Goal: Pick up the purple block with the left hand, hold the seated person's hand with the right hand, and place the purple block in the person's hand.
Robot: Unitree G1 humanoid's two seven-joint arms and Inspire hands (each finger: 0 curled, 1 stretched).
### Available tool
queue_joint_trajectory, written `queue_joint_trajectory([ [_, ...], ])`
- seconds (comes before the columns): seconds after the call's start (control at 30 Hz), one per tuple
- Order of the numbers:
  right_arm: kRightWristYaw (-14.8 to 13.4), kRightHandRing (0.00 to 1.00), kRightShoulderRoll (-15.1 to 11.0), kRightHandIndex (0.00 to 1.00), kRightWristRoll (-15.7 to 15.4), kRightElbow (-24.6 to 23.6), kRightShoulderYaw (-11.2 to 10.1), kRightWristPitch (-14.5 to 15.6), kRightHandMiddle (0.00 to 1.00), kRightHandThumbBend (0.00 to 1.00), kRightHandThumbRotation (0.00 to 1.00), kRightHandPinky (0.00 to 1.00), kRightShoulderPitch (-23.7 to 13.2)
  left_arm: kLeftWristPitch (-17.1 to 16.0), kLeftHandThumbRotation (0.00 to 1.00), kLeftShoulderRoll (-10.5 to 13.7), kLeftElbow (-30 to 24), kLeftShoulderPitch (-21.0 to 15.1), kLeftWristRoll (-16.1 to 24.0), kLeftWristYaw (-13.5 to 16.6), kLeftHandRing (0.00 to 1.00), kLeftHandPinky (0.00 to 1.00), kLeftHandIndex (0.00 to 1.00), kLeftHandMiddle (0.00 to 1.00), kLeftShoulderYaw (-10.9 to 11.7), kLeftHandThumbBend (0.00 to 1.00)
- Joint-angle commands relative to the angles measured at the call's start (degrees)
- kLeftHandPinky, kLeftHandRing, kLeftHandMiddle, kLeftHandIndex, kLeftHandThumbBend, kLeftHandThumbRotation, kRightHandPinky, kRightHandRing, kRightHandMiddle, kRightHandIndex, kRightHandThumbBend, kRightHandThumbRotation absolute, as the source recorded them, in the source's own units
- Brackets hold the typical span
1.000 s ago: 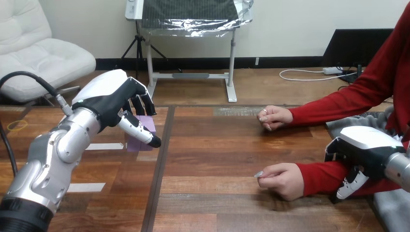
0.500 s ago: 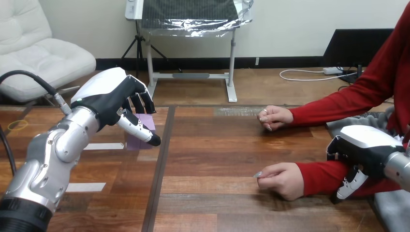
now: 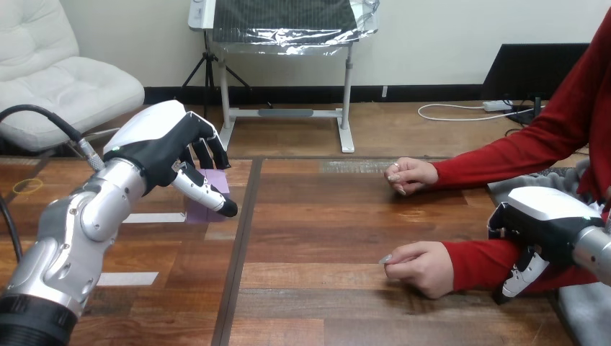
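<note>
The purple block [image 3: 217,183] stands just left of the table's dark centre seam, partly hidden by my left hand [image 3: 164,145]. That hand is curled round it, fingers behind and thumb across its front. The block's lower edge looks slightly raised off the wood. The person's near hand [image 3: 420,268] rests loosely closed on the table at centre right, knuckles up. Their far hand [image 3: 409,175] lies further back, also closed. My right hand [image 3: 545,220] sits at the right edge, over the red sleeve [image 3: 472,264] of the near forearm; I cannot tell if it grips it.
Two strips of pale tape [image 3: 153,218] lie on the table's left half below my left forearm. A yellow rubber band [image 3: 27,186] lies at the far left. Bare wood spans the middle between the block and the person's hands. A grey cloth [image 3: 585,317] covers the right corner.
My left hand has stayed where it was, and so has the purple block. My right hand and the person's hands have stayed put.
</note>
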Motion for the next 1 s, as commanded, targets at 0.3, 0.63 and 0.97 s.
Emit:
queue_joint_trajectory([
  [0.3, -0.38, 0.25, 2.15, 0.36, 1.97, 0.73, 0.51, -1.49, 0.32, 0.88, 0.1, 0.2, 0.3, -0.41, 0.0, -0.05, -2.02, -2.46, -1.03, 0.85, 0.36, 0.3, 0.42, 0.43, 1.77, 0.81],
  [0.63, -0.57, 0.26, 1.56, 0.36, 4.45, 0.02, -0.69, -3.65, 0.33, 0.86, 0.09, 0.21, 0.39, -0.15, 0.0, -0.72, -2.08, -2.15, -0.87, 1.97, 0.37, 0.3, 0.42, 0.43, 2.0, 0.81],
  [0.97, -1.73, 0.23, 0.8, 0.32, 6.72, -1.13, -2.26, -6.33, 0.29, 0.84, 0.09, 0.19, 0.67, -1.62, 0.0, -1.94, -1.23, -1.56, -1.41, 5.02, 0.38, 0.32, 0.43, 0.44, 2.29, 0.8],
])
